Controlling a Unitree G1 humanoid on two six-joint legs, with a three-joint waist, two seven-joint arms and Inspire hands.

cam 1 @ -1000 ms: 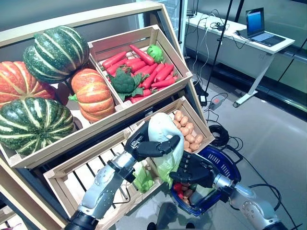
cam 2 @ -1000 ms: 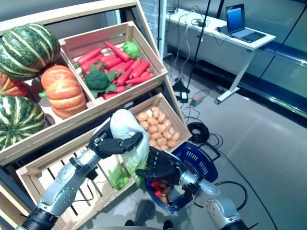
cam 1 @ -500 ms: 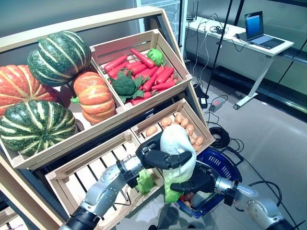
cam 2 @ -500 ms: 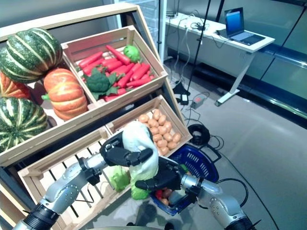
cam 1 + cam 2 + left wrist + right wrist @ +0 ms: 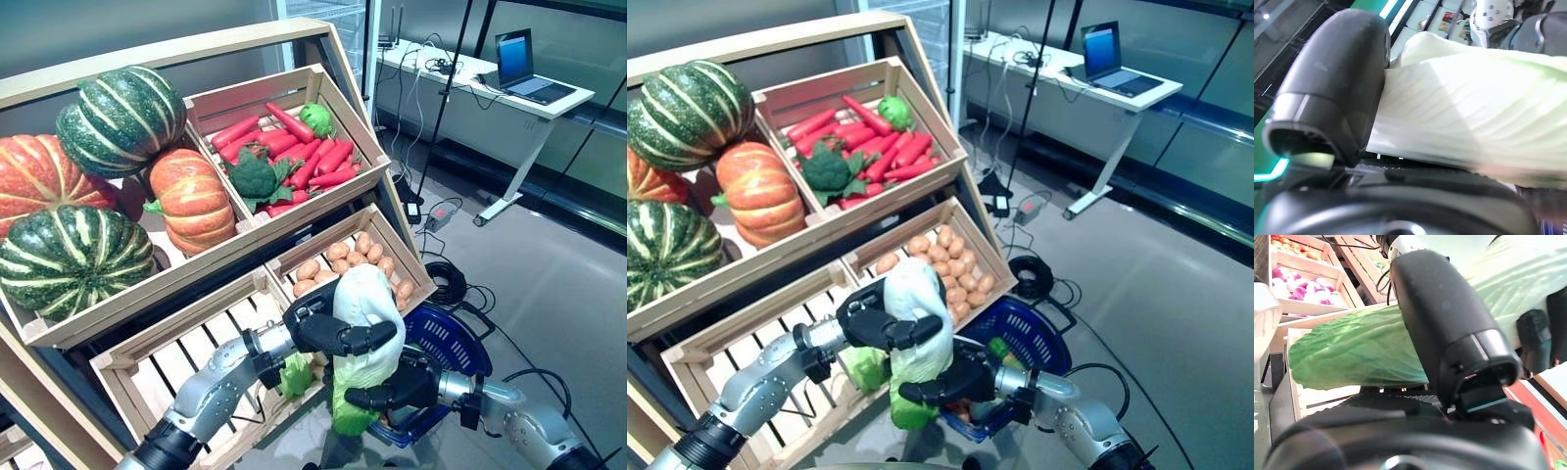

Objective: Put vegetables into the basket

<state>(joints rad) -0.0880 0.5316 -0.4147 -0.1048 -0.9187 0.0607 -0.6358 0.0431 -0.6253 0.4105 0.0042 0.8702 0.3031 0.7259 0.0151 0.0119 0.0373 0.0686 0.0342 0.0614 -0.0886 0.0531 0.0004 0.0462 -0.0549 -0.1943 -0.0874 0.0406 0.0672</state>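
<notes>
A long napa cabbage (image 5: 364, 294), white at the top and leafy green at the bottom, hangs upright in front of the lower crates. My left hand (image 5: 338, 336) is shut round its white middle, and its thumb (image 5: 1337, 83) presses on the pale ribs (image 5: 1474, 112). From the right, my right hand (image 5: 392, 394) is closing on the green lower end (image 5: 1352, 352), with its thumb (image 5: 1444, 328) laid across the leaves. The blue basket (image 5: 460, 345) stands on the floor just right of the cabbage. Several small vegetables lie in it, mostly hidden by my hands.
The rack holds striped green pumpkins (image 5: 122, 108), orange pumpkins (image 5: 191, 196), a crate of red carrots and broccoli (image 5: 294, 157), and a potato crate (image 5: 343, 257). A green vegetable (image 5: 296, 374) lies in the slatted bottom crate. Cables (image 5: 451, 279) and a desk with a laptop (image 5: 514, 64) are on the right.
The cabbage has moved to the right, closer to the basket. My right hand has slid under it and is closing on its green end.
</notes>
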